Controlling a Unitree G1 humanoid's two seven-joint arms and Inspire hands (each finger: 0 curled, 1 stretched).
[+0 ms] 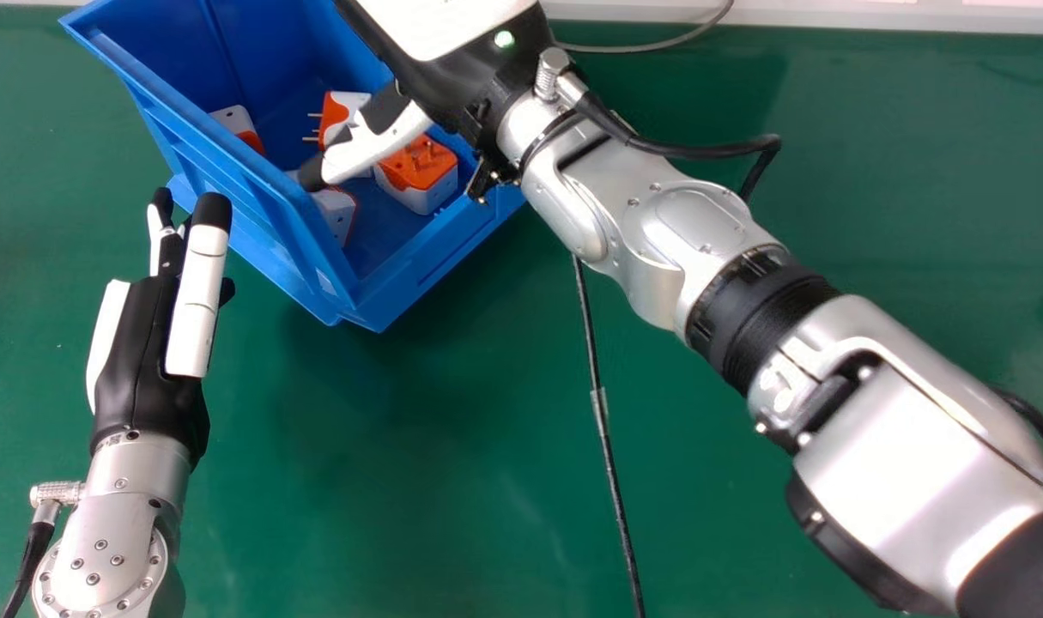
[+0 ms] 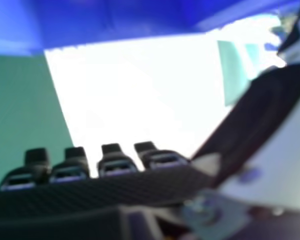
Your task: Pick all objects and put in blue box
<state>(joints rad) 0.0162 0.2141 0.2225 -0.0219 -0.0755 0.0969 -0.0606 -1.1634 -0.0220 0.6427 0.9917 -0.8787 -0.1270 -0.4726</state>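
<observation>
Placing step, release and lift-out

Head view. Blue box (image 1: pixel 272 210): one, set aslant on the green table (image 1: pixel 452 463). Contents, the task's objects: white-and-orange adapter plugs, four seen; one near the left wall (image 1: pixel 235 120), one with pins out sideways (image 1: pixel 339 110), one pins-up (image 1: pixel 418 172), one near the front corner (image 1: pixel 336 209). Any others under your right hand (image 1: pixel 461 77) you cannot tell. That hand: over the box, thumb extended, fingers apparently relaxed, no plug seen in its grasp. Left hand (image 1: pixel 148 343): idle over the table beside the box, fingers straight.

Right hand view. Fingers (image 2: pixel 117 166) and thumb (image 2: pixel 262 115): spread apart, gripping nothing seen; blue wall beyond.

Handling, as judged: release looks complete. Keep your fingers loose, lift straight up until the thumb clears the plugs and rim, then draw back. Avoid sweeping sideways: the thumb could catch a plug or drag the light-looking box.
</observation>
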